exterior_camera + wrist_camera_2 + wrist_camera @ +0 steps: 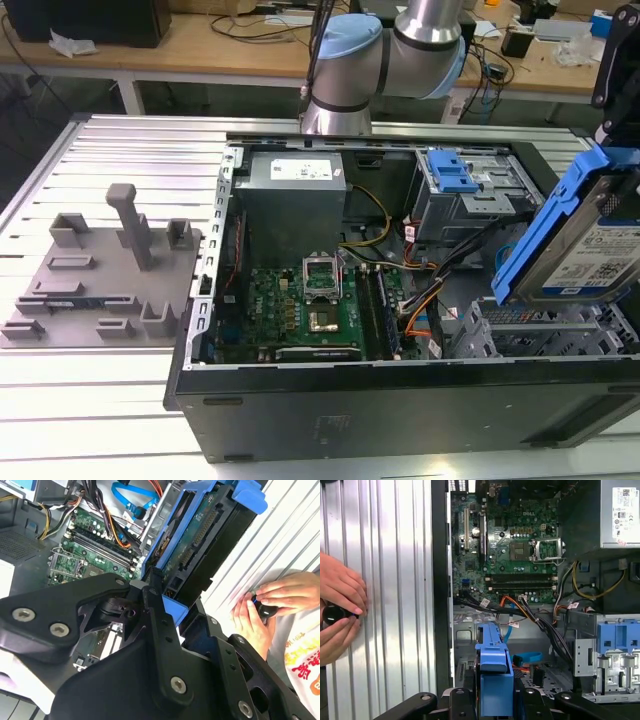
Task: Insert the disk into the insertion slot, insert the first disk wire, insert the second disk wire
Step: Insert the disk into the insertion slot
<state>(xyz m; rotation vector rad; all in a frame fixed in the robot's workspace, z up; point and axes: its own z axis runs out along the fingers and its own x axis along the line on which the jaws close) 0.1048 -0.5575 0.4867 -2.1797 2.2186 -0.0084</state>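
The disk, a silver drive with a white label in a blue carrier frame, hangs tilted over the case's corner at the exterior view's right. My gripper is shut on the carrier's edge, its black fingers clamping the blue frame. The disk's connector side faces the second wrist camera. Below the disk lies the insertion slot, a grey perforated drive cage, with the disk above it and apart from it. A loose blue flat cable and orange-black wires lie inside the case near the cage.
A taller grey bay with a blue latch stands behind the cage. The motherboard and grey power supply fill the open black case. A person's hands hold a small black object on the ribbed metal table. A grey fixture sits at the exterior view's left.
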